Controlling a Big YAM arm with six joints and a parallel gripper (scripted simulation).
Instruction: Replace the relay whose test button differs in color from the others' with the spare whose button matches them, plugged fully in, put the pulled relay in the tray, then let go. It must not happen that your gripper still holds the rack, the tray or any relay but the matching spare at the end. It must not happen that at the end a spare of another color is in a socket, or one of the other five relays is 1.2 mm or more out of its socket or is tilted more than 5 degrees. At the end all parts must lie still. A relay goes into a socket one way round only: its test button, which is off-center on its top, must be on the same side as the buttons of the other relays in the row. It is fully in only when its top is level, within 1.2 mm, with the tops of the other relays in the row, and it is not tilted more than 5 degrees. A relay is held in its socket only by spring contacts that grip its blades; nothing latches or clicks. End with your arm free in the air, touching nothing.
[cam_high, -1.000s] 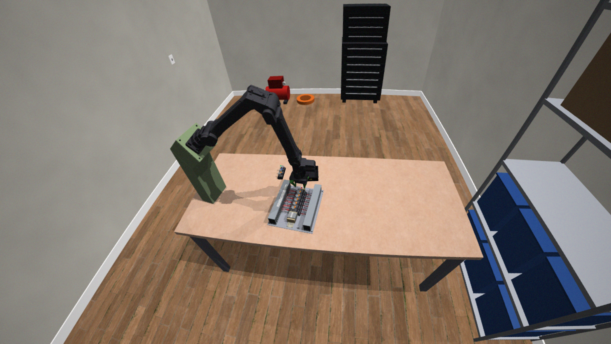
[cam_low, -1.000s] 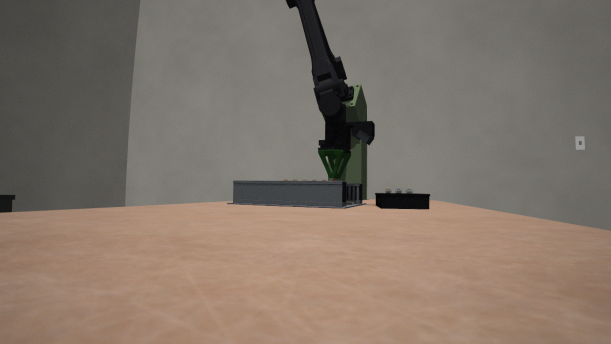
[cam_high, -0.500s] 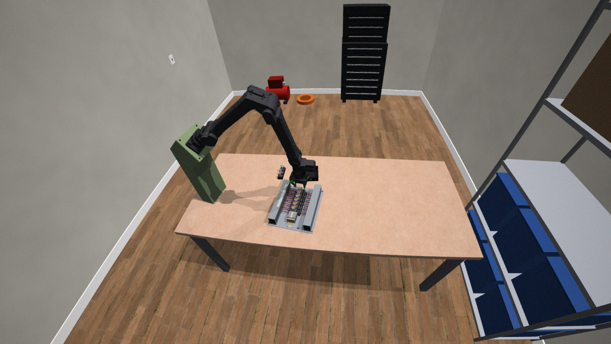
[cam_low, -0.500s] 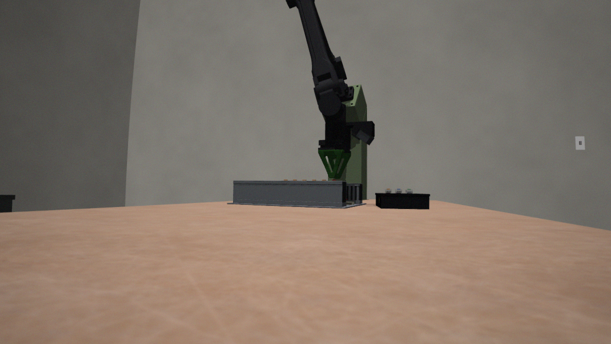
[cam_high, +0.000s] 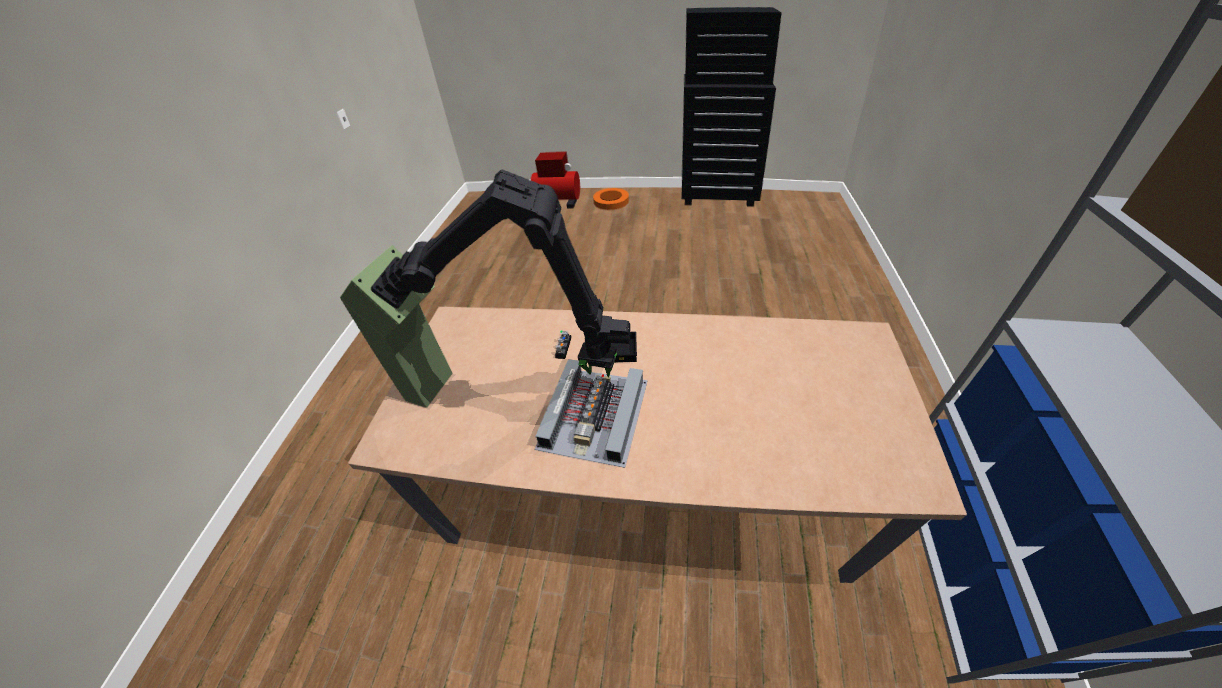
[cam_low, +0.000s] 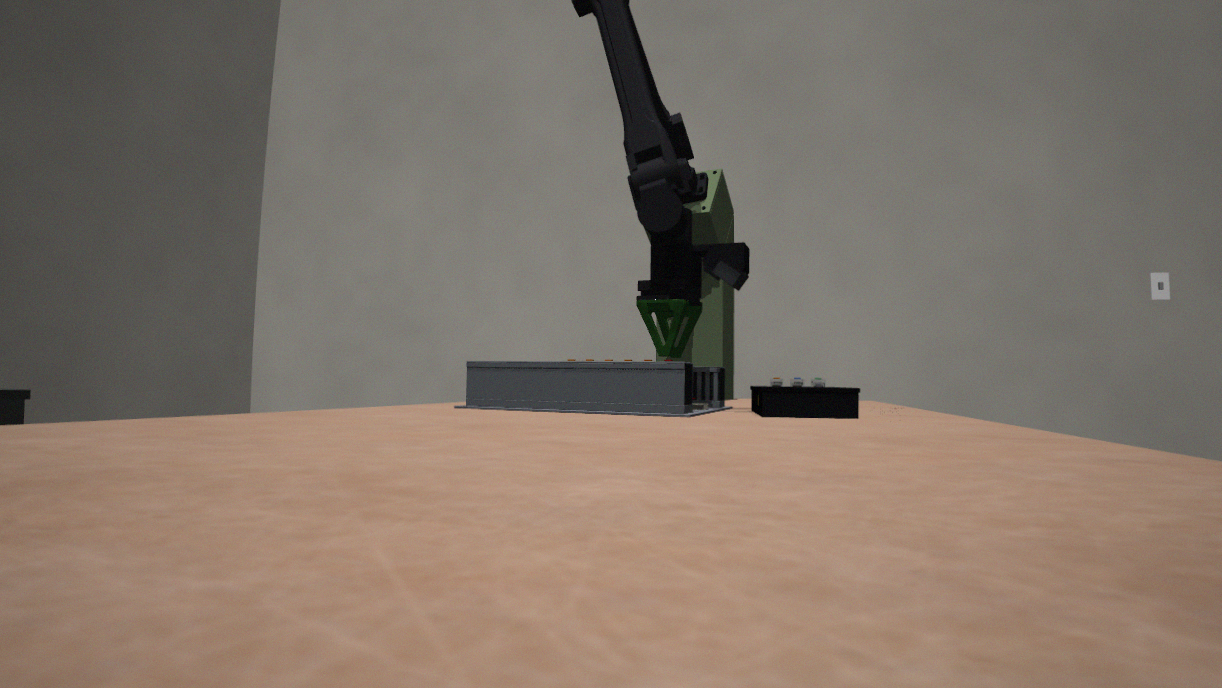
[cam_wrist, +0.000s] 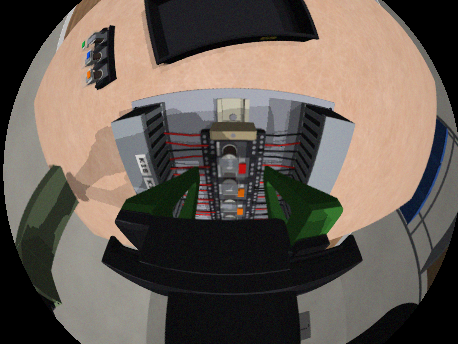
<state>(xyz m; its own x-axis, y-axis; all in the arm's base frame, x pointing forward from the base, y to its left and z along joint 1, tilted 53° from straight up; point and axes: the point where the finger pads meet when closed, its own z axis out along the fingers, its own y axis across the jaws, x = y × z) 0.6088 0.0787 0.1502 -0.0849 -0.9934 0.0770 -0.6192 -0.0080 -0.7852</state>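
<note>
My gripper (cam_high: 597, 370) (cam_low: 672, 355) (cam_wrist: 231, 172) is open, pointing down, its green fingers on either side of the socket row at the end relay. That relay (cam_wrist: 229, 162) has a red test button, right of centre in the wrist view, and sits between the fingertips untouched as far as I can see. The neighbouring relay (cam_wrist: 229, 189) has an orange button on the same side, as do the others visible. Spares with orange (cam_wrist: 97, 75), blue (cam_wrist: 97, 56) and green buttons stand in a black holder (cam_wrist: 111, 60). The black tray (cam_low: 803, 404) (cam_wrist: 225, 22) looks empty in the wrist view.
Grey wire ducts (cam_wrist: 126, 145) (cam_wrist: 336, 145) flank the row, with red and black wires between. A beige end block (cam_wrist: 231, 132) stands beyond the red-button relay. The tray lies beyond the panel in the wrist view, the spare holder to its left.
</note>
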